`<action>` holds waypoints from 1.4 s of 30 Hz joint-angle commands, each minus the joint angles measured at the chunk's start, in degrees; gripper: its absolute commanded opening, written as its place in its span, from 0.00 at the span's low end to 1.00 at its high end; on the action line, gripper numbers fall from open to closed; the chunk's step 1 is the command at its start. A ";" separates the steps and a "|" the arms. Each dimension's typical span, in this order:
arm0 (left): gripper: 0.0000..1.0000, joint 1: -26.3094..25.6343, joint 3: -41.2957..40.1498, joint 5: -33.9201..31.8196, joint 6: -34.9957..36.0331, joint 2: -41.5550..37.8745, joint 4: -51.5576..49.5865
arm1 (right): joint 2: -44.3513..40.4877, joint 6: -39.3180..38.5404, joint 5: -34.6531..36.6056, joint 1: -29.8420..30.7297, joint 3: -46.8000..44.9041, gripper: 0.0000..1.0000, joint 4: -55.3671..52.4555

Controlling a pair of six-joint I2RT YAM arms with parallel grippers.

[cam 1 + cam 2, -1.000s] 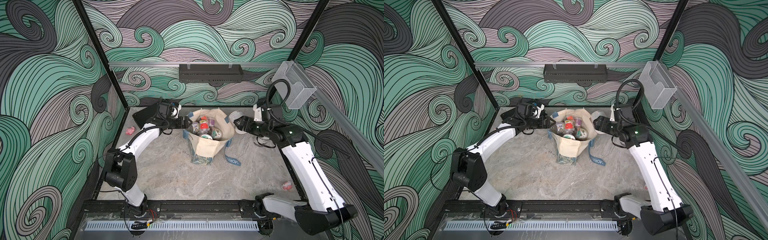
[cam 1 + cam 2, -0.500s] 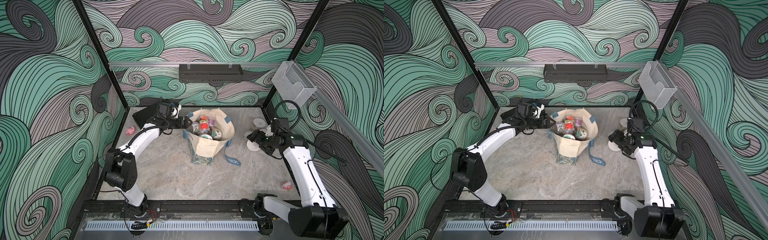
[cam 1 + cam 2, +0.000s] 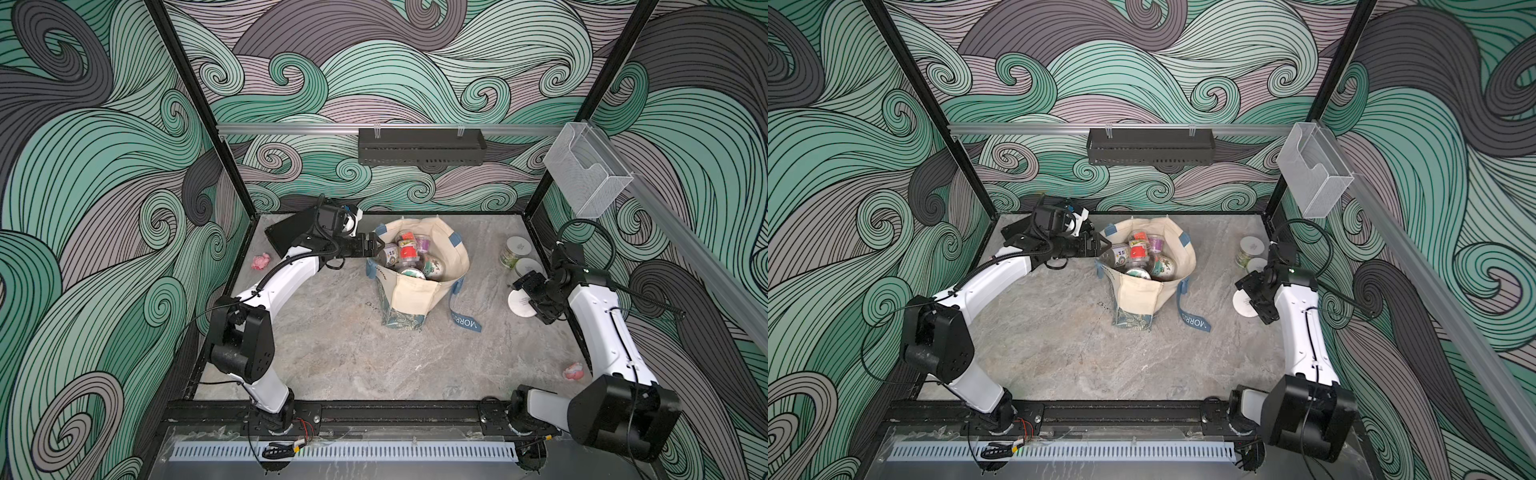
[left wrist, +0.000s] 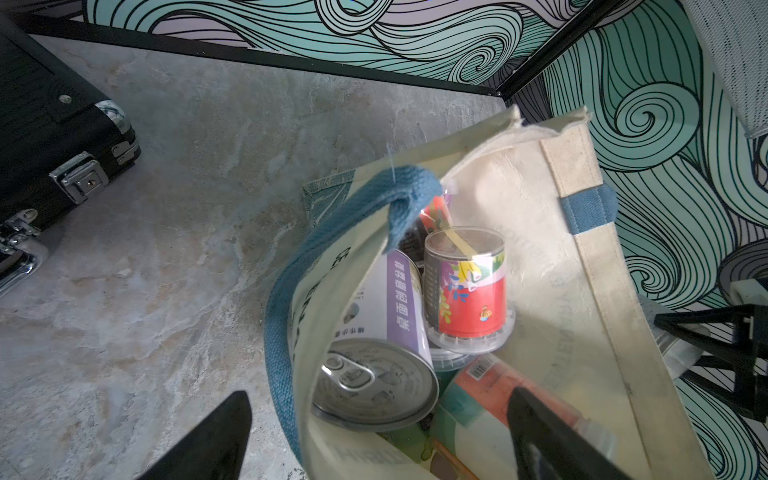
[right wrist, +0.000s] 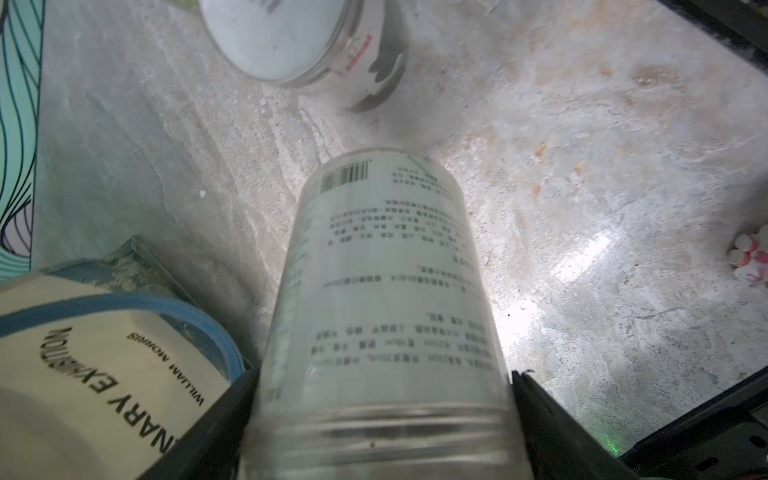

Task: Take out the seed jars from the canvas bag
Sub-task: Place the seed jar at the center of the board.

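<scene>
The cream canvas bag point(image 3: 411, 295) point(image 3: 1138, 295) stands open mid-table with several seed jars point(image 3: 409, 253) inside. In the left wrist view a red-labelled jar point(image 4: 469, 291) and a silvery-lidded one point(image 4: 374, 382) lie in it. My left gripper point(image 3: 372, 245) point(image 4: 378, 411) is open and straddles the bag's left rim and blue strap. My right gripper point(image 3: 528, 301) point(image 5: 380, 395) is shut on a clear jar with a printed label point(image 5: 386, 266), low over the table to the right of the bag. Two more jars point(image 3: 517, 245) point(image 3: 528, 266) stand just behind it.
A flat black hard case point(image 3: 291, 232) point(image 4: 41, 124) lies at the back left behind my left arm. Pink lumps sit at the left edge point(image 3: 261, 261) and front right point(image 3: 574, 370). A black shelf point(image 3: 419, 145) hangs at the back wall and a pale mesh holder by the right wall.
My right arm carried the labelled jar from the bag's mouth out to the right and down near the two standing jars. My left arm has stayed put.
</scene>
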 commanded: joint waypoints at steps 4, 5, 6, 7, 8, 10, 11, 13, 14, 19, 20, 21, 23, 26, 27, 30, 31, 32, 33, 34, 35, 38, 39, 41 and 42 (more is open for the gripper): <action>0.94 0.26 2.03 0.40 -0.07 -0.25 -0.48 | 4.45 3.64 -2.34 -5.34 -0.15 0.72 0.17; 0.95 0.29 1.97 0.35 -0.07 -0.36 -0.40 | 5.37 3.98 -2.95 -6.18 0.12 0.72 -0.05; 0.94 0.24 1.99 0.35 -0.18 -0.33 -0.37 | 6.25 4.23 -3.60 -6.93 0.23 0.72 -0.02; 0.94 0.22 1.92 0.43 -0.11 -0.47 -0.37 | 6.92 4.45 -3.70 -7.47 0.32 0.72 -0.07; 0.95 0.17 1.98 0.44 -0.12 -0.47 -0.37 | 7.92 4.69 -4.08 -8.20 0.47 0.73 -0.07; 0.95 0.24 1.93 0.44 -0.16 -0.61 -0.34 | 9.85 4.97 -4.97 -9.73 0.97 0.73 0.05; 0.95 0.22 1.94 0.44 -0.13 -0.62 -0.30 | 10.97 5.27 -5.65 -10.46 1.22 0.73 0.08; 0.94 0.23 1.87 0.44 -0.18 -0.68 -0.21 | 12.92 5.50 -6.90 -11.76 1.86 0.73 0.17; 0.95 0.18 1.87 0.44 -0.16 -0.61 -0.20 | 13.87 5.59 -7.19 -12.35 2.28 0.73 0.16; 0.94 0.18 1.87 0.70 -0.37 -0.26 -0.08 | 17.19 5.78 -8.95 -14.23 3.96 0.74 1.63; 0.94 0.16 1.86 0.70 -0.37 -0.22 -0.07 | 17.88 5.77 -9.30 -14.45 4.26 0.75 1.71; 0.94 0.21 1.86 0.75 -0.29 -0.26 -0.08 | 18.55 5.69 -9.73 -14.65 4.61 0.76 1.88; 0.95 0.22 1.90 0.70 -0.30 -0.28 -0.07 | 19.62 5.55 -10.56 -15.05 5.02 0.77 2.55; 0.95 0.19 1.89 0.70 -0.29 -0.30 -0.05 | 21.47 5.05 -12.10 -15.89 6.08 0.83 3.18; 0.94 0.19 1.90 0.70 -0.27 -0.26 -0.13 | 21.92 4.83 -12.56 -16.07 6.50 0.86 3.29; 0.95 0.23 1.91 0.70 -0.22 -0.17 -0.23 | 22.26 4.15 -13.02 -16.18 7.71 0.98 3.41; 0.94 0.25 1.90 0.70 -0.21 -0.15 -0.18 | 21.97 3.99 -12.87 -16.14 7.87 0.99 3.42; 0.95 0.29 1.97 0.70 -0.23 -0.14 -0.20 | 21.60 3.77 -12.55 -16.17 8.09 0.99 3.50; 0.95 0.24 1.96 0.70 -0.24 -0.13 -0.20 | 21.12 3.50 -12.03 -16.17 8.22 0.99 3.38; 0.95 0.25 1.98 0.70 -0.20 -0.21 -0.20 | 20.65 3.40 -11.50 -16.19 8.23 0.99 3.36; 0.95 0.28 1.98 0.73 -0.20 -0.18 -0.20 | 19.96 3.33 -10.83 -16.19 8.07 0.99 3.40; 0.94 0.29 1.94 0.70 -0.20 -0.35 -0.21 | 18.52 2.83 -9.65 -16.17 7.95 0.99 3.34; 0.94 0.24 2.05 0.70 -0.26 -0.54 -0.28 | 18.04 2.55 -9.46 -16.15 8.13 0.99 3.14; 0.95 0.25 1.98 0.54 -0.13 -0.75 -0.16 | 16.60 2.04 -7.94 -16.00 8.41 0.99 2.63; 0.95 0.30 1.89 0.29 0.00 -0.80 -0.28 | 15.54 1.91 -6.98 -15.83 8.40 0.99 2.72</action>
